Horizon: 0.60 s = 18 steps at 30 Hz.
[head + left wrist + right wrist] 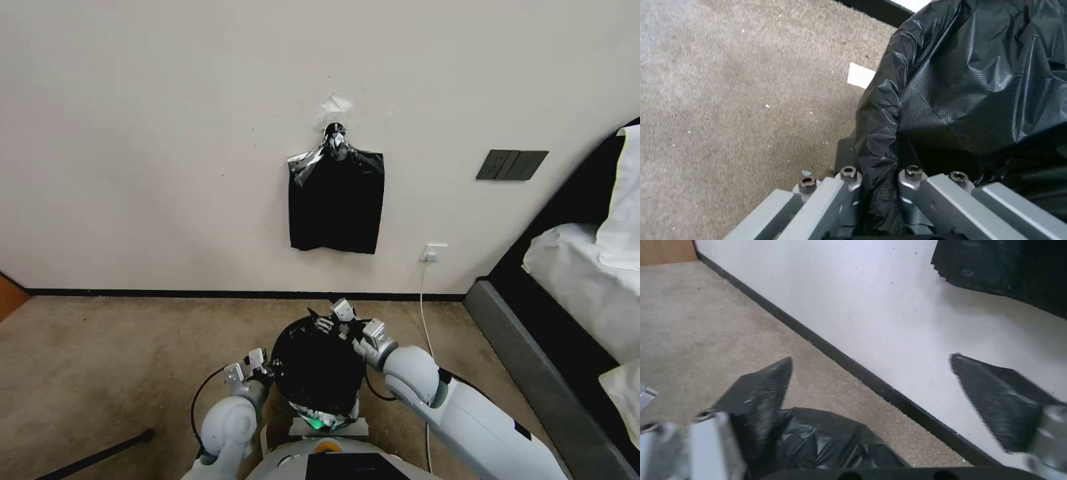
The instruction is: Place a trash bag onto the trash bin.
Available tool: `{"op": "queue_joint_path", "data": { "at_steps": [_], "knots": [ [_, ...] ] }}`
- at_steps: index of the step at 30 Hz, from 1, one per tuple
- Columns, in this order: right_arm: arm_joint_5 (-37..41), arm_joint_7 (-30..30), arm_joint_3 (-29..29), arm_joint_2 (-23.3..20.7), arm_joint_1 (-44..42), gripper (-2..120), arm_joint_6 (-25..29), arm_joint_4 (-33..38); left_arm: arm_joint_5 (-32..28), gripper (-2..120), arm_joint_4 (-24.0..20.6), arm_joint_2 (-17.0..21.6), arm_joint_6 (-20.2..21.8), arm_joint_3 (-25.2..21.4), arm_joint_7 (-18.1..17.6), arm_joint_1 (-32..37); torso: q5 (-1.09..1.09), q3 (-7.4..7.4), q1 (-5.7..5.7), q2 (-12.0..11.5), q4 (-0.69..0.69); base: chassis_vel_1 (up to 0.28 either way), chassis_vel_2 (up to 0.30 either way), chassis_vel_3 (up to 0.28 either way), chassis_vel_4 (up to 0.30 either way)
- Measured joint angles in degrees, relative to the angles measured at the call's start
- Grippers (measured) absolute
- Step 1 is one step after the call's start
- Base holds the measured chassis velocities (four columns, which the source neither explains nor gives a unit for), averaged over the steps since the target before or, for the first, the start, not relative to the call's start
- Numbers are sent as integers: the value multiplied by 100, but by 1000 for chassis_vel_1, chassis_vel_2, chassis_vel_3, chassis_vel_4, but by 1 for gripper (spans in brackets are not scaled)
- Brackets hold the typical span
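No writing, label, brand, number or sign can be read in any of the views

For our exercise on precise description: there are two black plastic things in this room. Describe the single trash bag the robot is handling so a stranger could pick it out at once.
Start at the pale wall, then drop to the carpet just before the robot. There the thin, crinkled glossy black plastic trash bag is spread open between the left gripper and the right gripper. Unlike the flat, smooth bundle of black bags hanging from the wall hook, it is down low, rumpled and billowed.
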Motion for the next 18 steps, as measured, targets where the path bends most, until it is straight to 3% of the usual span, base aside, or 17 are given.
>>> {"op": "queue_joint_path", "data": {
  "at_steps": [18],
  "knots": [
    [-41,-58,-41,39,-60,100,17,-77,133,63,-176,26,-16,-6,115,1,-2,0,1,0,-1,0,0,0,0]
  ]
}}
